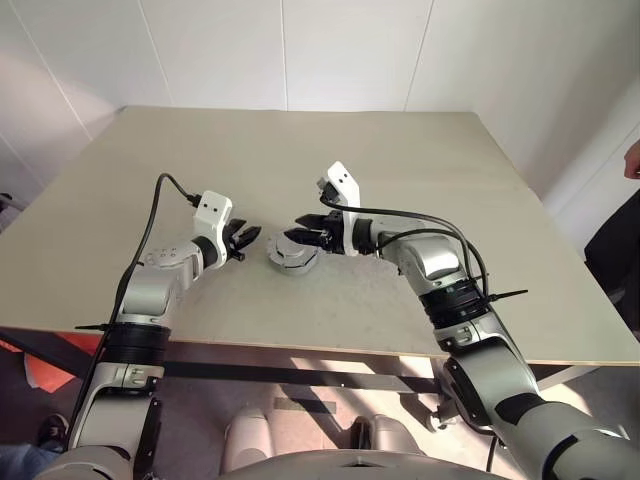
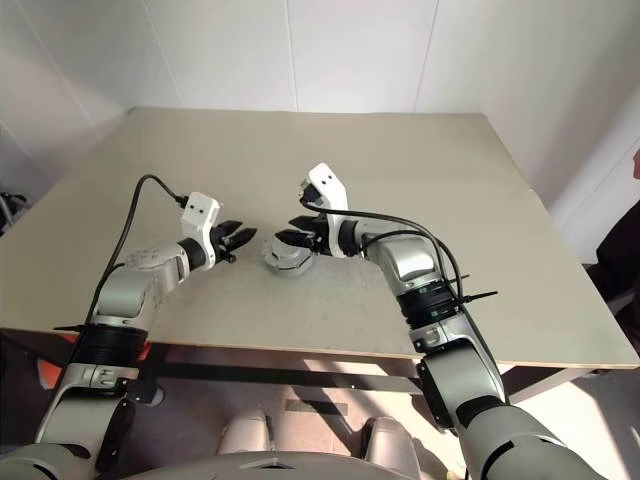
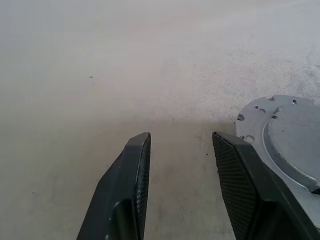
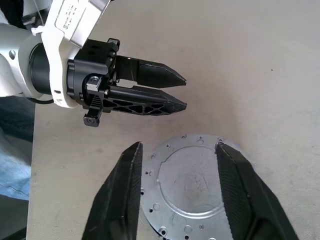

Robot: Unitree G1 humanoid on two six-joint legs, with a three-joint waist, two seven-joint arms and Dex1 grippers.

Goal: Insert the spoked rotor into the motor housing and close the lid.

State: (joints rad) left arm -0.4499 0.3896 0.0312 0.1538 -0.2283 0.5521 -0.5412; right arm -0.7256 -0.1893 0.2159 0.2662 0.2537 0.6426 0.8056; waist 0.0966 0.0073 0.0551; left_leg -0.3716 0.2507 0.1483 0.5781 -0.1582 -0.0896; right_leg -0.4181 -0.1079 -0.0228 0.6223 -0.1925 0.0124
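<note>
my right gripper (image 4: 177,192) stands open over the lid (image 4: 186,186) seated on the housing, left gripper (image 4: 170,92) empty, half-open; i judge assembly nearly done.

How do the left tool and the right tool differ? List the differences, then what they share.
The left tool sits beside the silver disc, over bare table; the right tool hangs above the disc, spread across it. The left tool points toward the robot's right; the right tool points toward its left. Both are open and hold nothing.
</note>
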